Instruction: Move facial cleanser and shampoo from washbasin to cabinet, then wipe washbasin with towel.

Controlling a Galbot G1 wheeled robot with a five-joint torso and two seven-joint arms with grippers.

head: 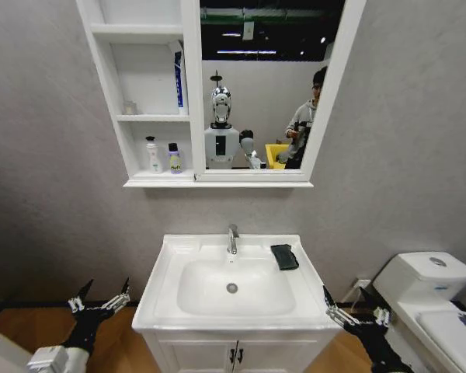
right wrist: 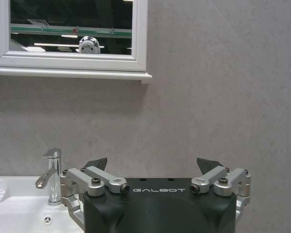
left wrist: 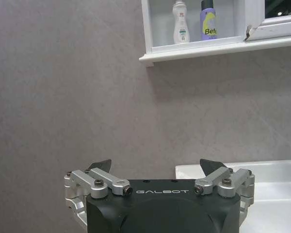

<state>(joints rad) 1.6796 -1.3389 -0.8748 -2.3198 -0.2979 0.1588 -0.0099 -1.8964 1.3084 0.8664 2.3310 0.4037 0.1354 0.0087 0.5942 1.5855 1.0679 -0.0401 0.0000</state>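
The white washbasin [head: 159, 299] with its chrome tap [head: 232, 238] sits straight ahead. A dark folded towel [head: 284, 256] lies on the rim to the right of the tap. Above it hangs the cabinet [head: 191, 93]. A white bottle [head: 152, 154] and a purple bottle [head: 174, 158] stand on its lowest shelf; I cannot tell which is the facial cleanser and which the shampoo. My left gripper [head: 107, 287] hangs open, low beside the basin's left edge. My right gripper [head: 346, 299] is open at the basin's front right corner. Both are empty.
A white toilet [head: 431, 287] stands close to my right arm. Vanity doors [head: 233, 353] are below the basin. A blue tube [head: 179, 78] and a small jar [head: 130, 107] occupy the middle shelf. Grey wall lies behind, wooden floor to the left.
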